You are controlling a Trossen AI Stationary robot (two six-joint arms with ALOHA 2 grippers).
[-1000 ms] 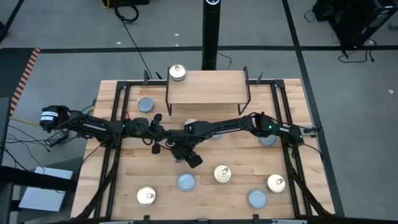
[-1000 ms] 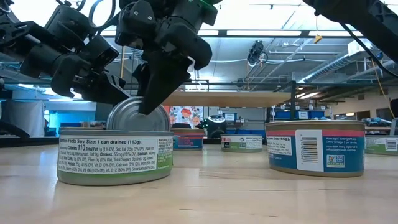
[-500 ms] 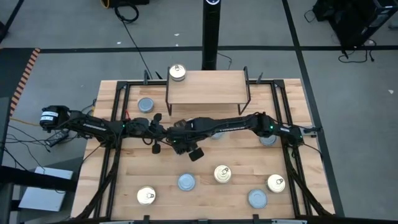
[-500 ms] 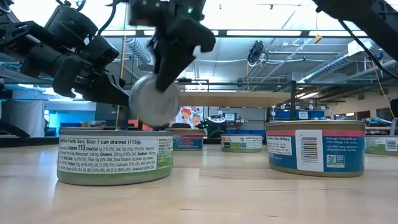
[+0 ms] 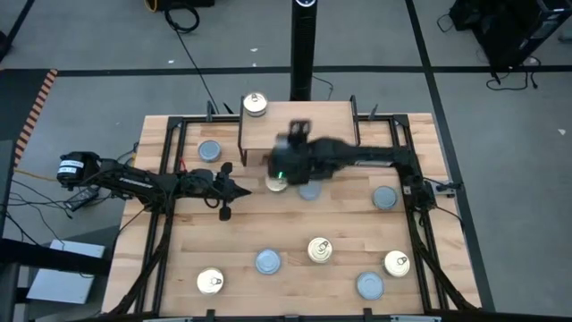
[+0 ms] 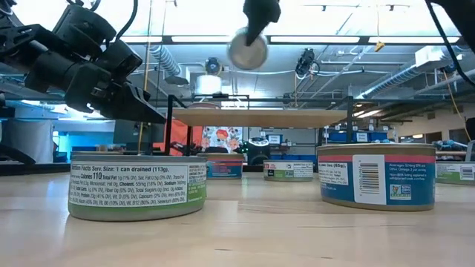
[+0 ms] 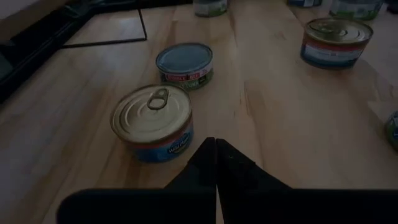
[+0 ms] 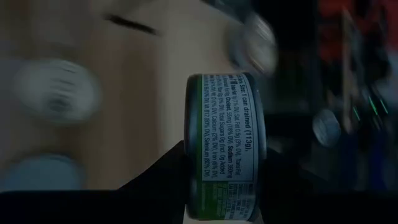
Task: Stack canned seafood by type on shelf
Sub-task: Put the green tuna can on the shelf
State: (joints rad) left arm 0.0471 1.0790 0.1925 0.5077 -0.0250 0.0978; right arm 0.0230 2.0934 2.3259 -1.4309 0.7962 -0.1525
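Gripping a flat round tin [image 8: 227, 146], the right claw [image 8: 221, 186] seemingly hangs over the plank shelf [image 5: 299, 125].

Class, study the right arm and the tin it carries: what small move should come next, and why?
Probably carry the green-label tin on over the shelf and lower it onto a bare spot. The right gripper holds it on edge, raised above shelf height in the low view, at the shelf's front. One pull-tab tin sits at the shelf's far left corner. The left gripper waits shut over the table.

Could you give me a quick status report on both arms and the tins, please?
Right gripper shut on green-label tin, lifted by the shelf front edge. Left gripper shut, empty, low over the table. One gold-top tin at shelf's left end; path looks clear.
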